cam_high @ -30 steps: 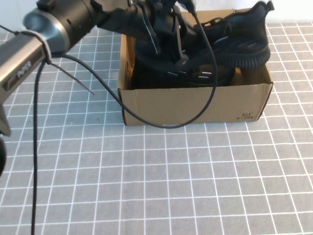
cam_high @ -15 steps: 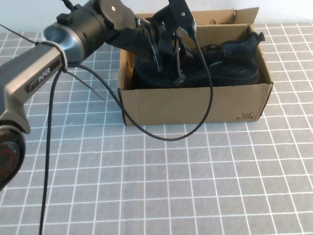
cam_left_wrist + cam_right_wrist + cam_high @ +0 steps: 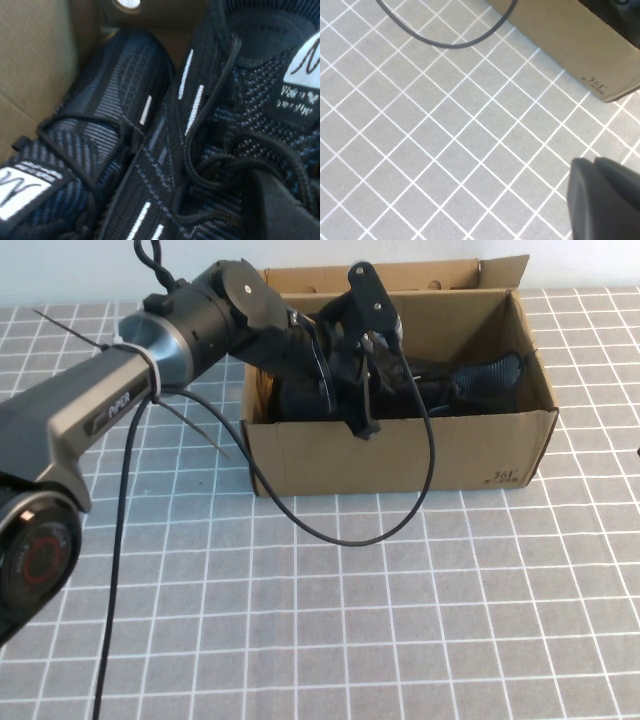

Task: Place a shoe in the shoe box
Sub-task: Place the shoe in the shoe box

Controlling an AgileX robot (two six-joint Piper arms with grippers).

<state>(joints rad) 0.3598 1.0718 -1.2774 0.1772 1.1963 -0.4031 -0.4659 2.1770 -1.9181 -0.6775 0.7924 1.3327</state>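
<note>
Left gripper (image 3: pixel 368 375) is reaching down into the shoe box (image 3: pixel 400 455), among the laces of the shoe (image 3: pixel 470 385), which lies inside beside its matching sneaker (image 3: pixel 85 150); whether it grips or has let go, cannot tell. Placement step looks near done, so the next move likely calls for releasing if not yet done and lifting straight up clear of the laces and box wall. Right gripper (image 3: pixel 605 197) hovers high over the gridded mat (image 3: pixel 350 620), off the box's front right corner; it is shut.

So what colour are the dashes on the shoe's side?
White, on the black knit shoe; clearest in the left wrist view, with the left hand over the shoe box.
</note>
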